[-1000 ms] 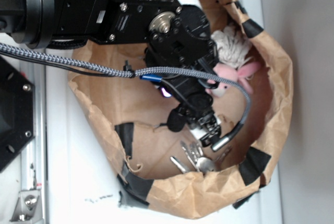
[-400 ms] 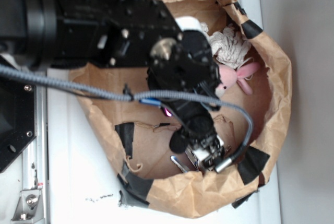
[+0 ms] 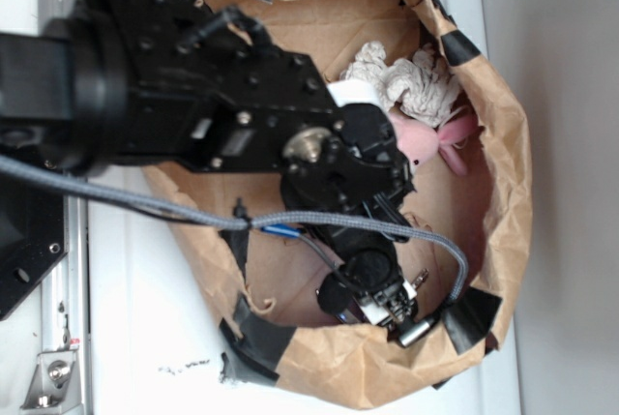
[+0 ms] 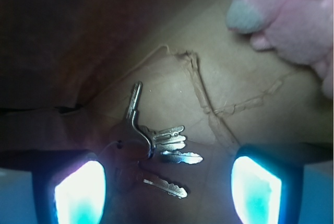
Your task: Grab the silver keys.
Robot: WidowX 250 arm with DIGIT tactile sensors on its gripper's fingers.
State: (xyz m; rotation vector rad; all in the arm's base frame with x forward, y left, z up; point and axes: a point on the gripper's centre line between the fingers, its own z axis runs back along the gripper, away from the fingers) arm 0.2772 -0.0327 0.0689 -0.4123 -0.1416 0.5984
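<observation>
The silver keys [image 4: 159, 151] lie fanned out from a ring on the brown paper floor of the bag, directly between my two glowing fingertips in the wrist view. My gripper [image 4: 167, 190] is open, its fingers [image 4: 78, 192] spread wide on either side of the keys, not touching them. In the exterior view my gripper [image 3: 387, 304] is low inside the paper bag [image 3: 503, 192] near its front wall and hides the keys. The pink plush toy [image 4: 292, 15] lies beyond, at upper right; it also shows in the exterior view [image 3: 435, 139].
A white rag [image 3: 406, 81] lies at the back of the bag beside the plush. Black tape patches [image 3: 469, 313] mark the crumpled bag rim. The bag wall stands close in front of the gripper. A braided cable [image 3: 145, 204] trails over the arm.
My arm has moved slightly forward inside the bag, over the keys, which it now hides in the exterior view.
</observation>
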